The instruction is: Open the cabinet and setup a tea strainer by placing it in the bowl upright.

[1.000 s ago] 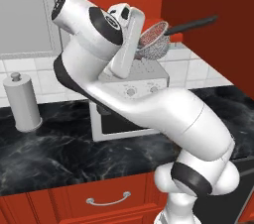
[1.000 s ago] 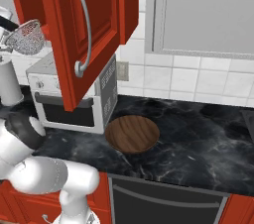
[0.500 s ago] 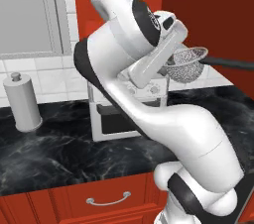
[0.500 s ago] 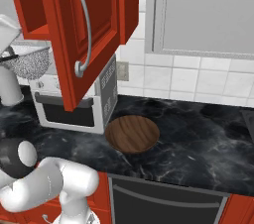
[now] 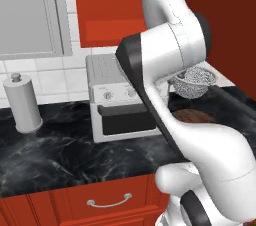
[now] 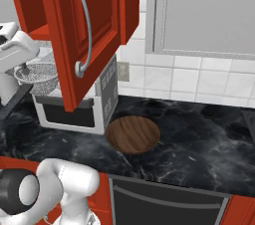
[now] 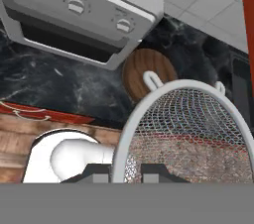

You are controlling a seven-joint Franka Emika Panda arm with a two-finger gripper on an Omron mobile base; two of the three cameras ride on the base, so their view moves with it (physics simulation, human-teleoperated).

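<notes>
The gripper [image 7: 126,171] is clenched on the strainer [image 7: 191,134], which hangs in the air in front of the oven [image 6: 74,104], above the counter [image 6: 199,139] and not yet over the bowl [image 6: 132,134]. The bowl lies just beside the oven's right edge, about midway between the counter's front and back edges, with bare counter to its right. The cabinet [image 6: 35,5] door [image 6: 79,35] stands open, its lower edge overhanging the oven. One strainer, one bowl, one oven, one canister [image 5: 22,102].
</notes>
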